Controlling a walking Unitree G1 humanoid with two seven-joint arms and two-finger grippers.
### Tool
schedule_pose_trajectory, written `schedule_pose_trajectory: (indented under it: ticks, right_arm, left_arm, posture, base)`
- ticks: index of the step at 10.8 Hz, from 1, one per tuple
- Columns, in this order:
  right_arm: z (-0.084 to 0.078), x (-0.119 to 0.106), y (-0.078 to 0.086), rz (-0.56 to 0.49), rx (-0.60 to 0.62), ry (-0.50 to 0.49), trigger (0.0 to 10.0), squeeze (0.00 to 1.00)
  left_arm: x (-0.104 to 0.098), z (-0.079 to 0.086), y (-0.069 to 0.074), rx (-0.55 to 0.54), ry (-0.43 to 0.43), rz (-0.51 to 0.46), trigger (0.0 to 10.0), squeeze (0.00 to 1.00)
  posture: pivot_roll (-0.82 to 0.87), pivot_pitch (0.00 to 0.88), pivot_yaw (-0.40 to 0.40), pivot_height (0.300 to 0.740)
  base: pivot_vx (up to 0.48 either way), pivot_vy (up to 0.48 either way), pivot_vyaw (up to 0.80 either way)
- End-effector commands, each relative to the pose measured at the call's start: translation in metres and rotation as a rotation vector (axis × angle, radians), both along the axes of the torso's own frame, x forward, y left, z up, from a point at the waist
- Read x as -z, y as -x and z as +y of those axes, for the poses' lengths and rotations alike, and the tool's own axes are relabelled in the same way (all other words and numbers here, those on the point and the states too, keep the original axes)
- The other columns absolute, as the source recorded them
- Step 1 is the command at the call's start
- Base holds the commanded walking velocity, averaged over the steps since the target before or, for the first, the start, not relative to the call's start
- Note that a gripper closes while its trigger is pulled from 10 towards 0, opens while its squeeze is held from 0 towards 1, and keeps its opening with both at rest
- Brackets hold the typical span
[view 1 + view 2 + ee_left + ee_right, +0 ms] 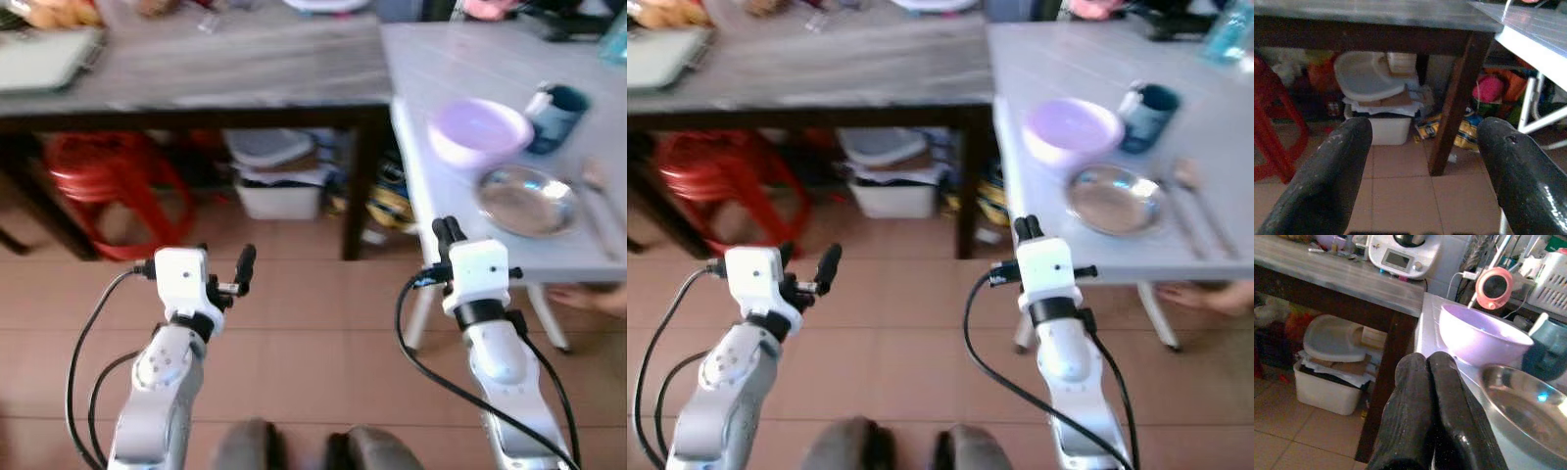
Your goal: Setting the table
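A white table point(441, 59) stands at the right. On it are a purple bowl point(478, 130), a steel plate point(527, 201) in front of the bowl, a dark teal cup point(558, 116), and cutlery point(598, 196) beside the plate. My right gripper point(449, 232) is shut and empty. It is held low in front of the table's near edge, pointing past the left of the bowl point(1479, 335) and plate point(1528, 406). My left gripper point(223, 262) is open and empty over the tiled floor, well left of the white table.
A grey wooden table point(196, 69) runs across the back, its dark leg point(358, 186) next to the white table. Under it are a red stool point(108, 186) and a white box point(279, 186) with lids. A person's foot point(593, 297) shows at the right by the white table's leg.
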State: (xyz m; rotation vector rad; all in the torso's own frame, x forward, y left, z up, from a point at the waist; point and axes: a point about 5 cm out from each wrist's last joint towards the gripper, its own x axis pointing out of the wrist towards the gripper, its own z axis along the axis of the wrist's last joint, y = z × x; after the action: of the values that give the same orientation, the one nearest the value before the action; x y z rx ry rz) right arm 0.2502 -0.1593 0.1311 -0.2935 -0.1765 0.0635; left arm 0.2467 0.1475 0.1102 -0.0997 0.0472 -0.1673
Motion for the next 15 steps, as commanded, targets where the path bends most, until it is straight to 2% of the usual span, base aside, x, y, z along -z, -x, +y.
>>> schedule_pose_trajectory:
  ticks: [1, 6, 8, 9, 10, 11, 12, 13, 14, 15]
  right_arm:
    - [0.003, 0.000, 0.000, 0.004, -0.009, 0.003, 10.0, 0.00]
    - [0.000, 0.001, -0.004, 0.025, 0.013, -0.023, 10.0, 0.00]
    - [-0.002, 0.002, -0.004, 0.039, 0.045, -0.003, 10.0, 0.00]
    - [-0.005, 0.006, -0.007, 0.064, 0.106, -0.057, 10.0, 0.00]
    - [0.002, 0.008, -0.008, 0.136, 0.041, -0.303, 10.0, 0.00]
    - [0.006, 0.005, -0.006, 0.156, -0.013, -0.419, 10.0, 1.00]
    - [0.010, 0.002, -0.005, 0.152, -0.072, -0.437, 10.0, 1.00]
    - [0.010, 0.003, -0.008, 0.144, -0.023, -0.378, 10.0, 1.00]
    - [0.012, 0.004, -0.009, 0.167, -0.049, -0.365, 10.0, 1.00]
    - [0.013, 0.003, -0.006, 0.192, -0.118, -0.409, 10.0, 1.00]
  left_arm:
    - [0.000, 0.003, 0.001, -0.013, -0.003, 0.004, 10.0, 0.00]
    - [-0.001, 0.002, 0.000, -0.009, -0.027, 0.002, 10.0, 0.00]
    - [0.000, 0.002, 0.000, -0.025, -0.030, 0.002, 10.0, 0.00]
    - [0.004, 0.001, 0.001, -0.034, 0.032, 0.038, 10.0, 0.00]
    - [0.008, 0.002, 0.003, -0.025, 0.095, 0.082, 10.0, 0.00]
    - [0.011, 0.004, 0.003, -0.027, 0.117, 0.104, 10.0, 0.00]
    - [0.013, 0.005, 0.002, -0.039, 0.103, 0.112, 10.0, 0.00]
    - [0.012, 0.002, 0.000, -0.021, 0.107, 0.112, 10.0, 0.00]
    - [0.010, 0.001, -0.002, -0.006, 0.121, 0.113, 10.0, 0.00]
    - [0.009, 0.001, -0.002, 0.010, 0.116, 0.107, 10.0, 0.00]
  posture:
    - [-0.06, 0.143, 0.023, 0.740]
    - [-0.07, 0.156, 0.022, 0.740]
    - [-0.07, 0.160, 0.022, 0.740]
    - [-0.07, 0.161, 0.023, 0.740]
    - [-0.06, 0.162, 0.022, 0.740]
    - [-0.07, 0.163, 0.021, 0.740]
    - [-0.07, 0.163, 0.021, 0.740]
    - [-0.07, 0.163, 0.021, 0.740]
    - [-0.07, 0.163, 0.022, 0.740]
    - [-0.07, 0.164, 0.022, 0.740]
  base:
    - [0.000, -0.446, 0.00]
    - [0.000, -0.401, 0.00]
    - [0.000, 0.000, 0.00]
    - [0.000, 0.000, 0.00]
    - [0.000, 0.000, 0.00]
    - [0.000, 0.000, 0.00]
    - [0.000, 0.000, 0.00]
    - [0.000, 0.000, 0.00]
    - [0.000, 0.000, 0.00]
    - [0.000, 0.000, 0.00]
